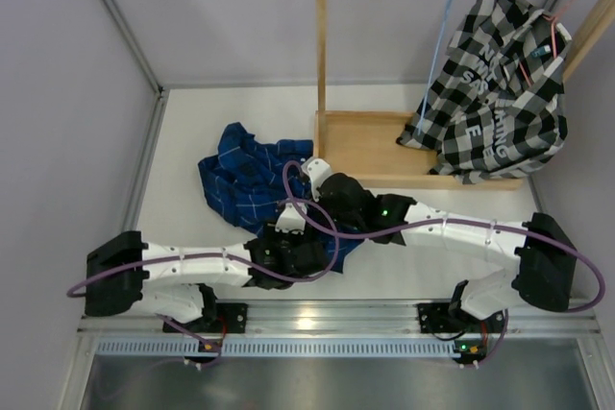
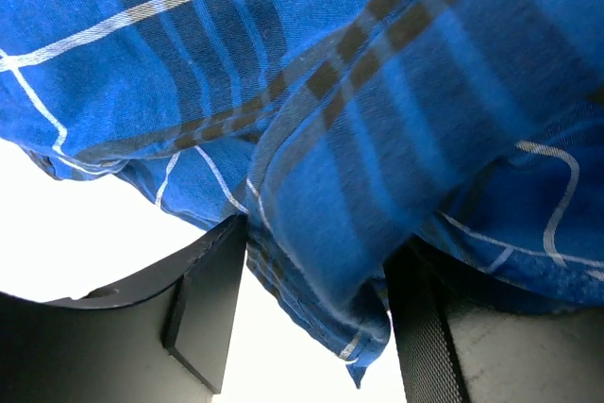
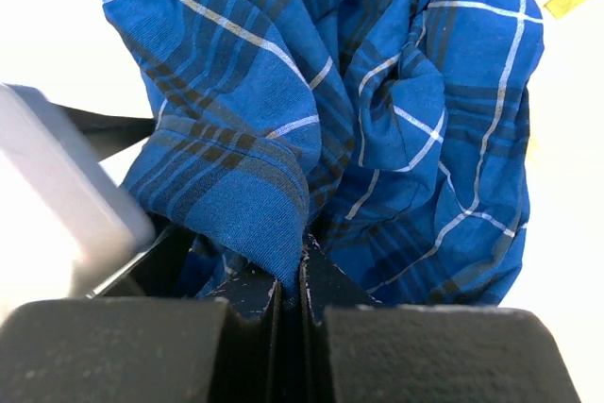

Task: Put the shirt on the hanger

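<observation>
— Shirt [image 1: 245, 175], where is it?
— Crumpled on the white table [image 1: 192, 122], left of the wooden rack [image 1: 370, 146]. The hanger [image 1: 443, 36] hangs from the rack's rail, well apart.
— And the grippers?
— Right gripper [image 3: 302, 276] is pinched tight on a fold. Left gripper [image 2: 316, 318] stands part-way apart around another fold; whether it grips, I cannot tell.

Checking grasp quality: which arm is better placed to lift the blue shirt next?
Likely right: the right tool is pinched shut on the blue shirt, while the left tool brackets a fold, jaws apart.
</observation>
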